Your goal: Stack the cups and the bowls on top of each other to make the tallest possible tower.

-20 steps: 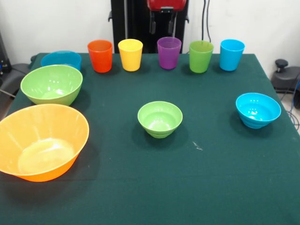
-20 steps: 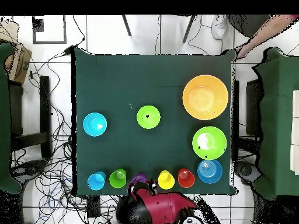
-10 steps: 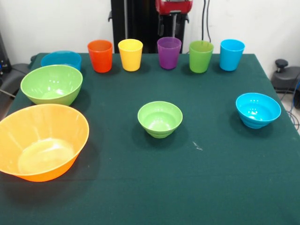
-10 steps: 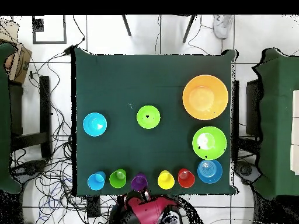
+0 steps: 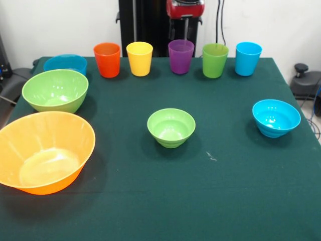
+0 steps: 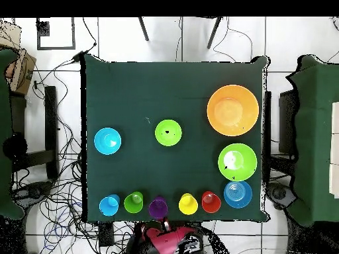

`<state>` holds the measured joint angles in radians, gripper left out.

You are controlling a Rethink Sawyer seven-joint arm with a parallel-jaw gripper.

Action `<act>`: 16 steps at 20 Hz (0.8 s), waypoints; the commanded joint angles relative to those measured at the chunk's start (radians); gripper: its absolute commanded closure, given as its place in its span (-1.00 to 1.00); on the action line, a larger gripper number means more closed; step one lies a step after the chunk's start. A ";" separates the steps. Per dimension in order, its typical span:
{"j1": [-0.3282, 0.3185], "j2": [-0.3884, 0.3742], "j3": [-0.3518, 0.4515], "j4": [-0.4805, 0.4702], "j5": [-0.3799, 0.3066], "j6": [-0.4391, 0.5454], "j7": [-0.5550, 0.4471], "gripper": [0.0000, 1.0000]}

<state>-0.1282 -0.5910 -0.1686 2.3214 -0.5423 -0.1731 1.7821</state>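
Note:
Five cups stand upright in a row at the table's far edge: orange (image 5: 107, 59), yellow (image 5: 139, 58), purple (image 5: 180, 56), green (image 5: 215, 60) and light blue (image 5: 248, 58). The very large orange bowl (image 5: 45, 150), medium green bowl (image 5: 55, 90) and medium blue bowl (image 5: 65, 63) sit at the left. The small green bowl (image 5: 171, 127) is mid-table and the small blue bowl (image 5: 276, 117) is at the right. Nothing is stacked and no tower shows. My gripper (image 5: 185, 20) hangs behind and above the purple cup, touching nothing. It shows off the table's edge in the overhead view (image 6: 165, 239).
The dark green cloth table (image 5: 225, 191) has its far edge just behind the cups. The black pedestal (image 5: 145, 25) stands behind them. In the overhead view, cables (image 6: 59, 198) lie on the floor and another green table (image 6: 318, 132) stands at the right.
My gripper has moved right in the front view, to behind the purple cup, and drawn back towards the pedestal. A person's arm at the overhead view's top right has left the picture.

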 commanded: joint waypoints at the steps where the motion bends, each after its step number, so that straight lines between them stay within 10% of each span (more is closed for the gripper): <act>1: -0.093 0.033 0.103 -0.108 -0.045 0.024 0.080 -1.00; 9: -0.181 -0.050 0.153 -0.043 -0.062 0.091 0.055 -1.00; 16: -0.094 0.047 0.082 -0.091 -0.029 -0.038 0.108 -1.00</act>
<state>-0.2846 -0.6209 -0.1510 2.3214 -0.5636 -0.1729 1.7821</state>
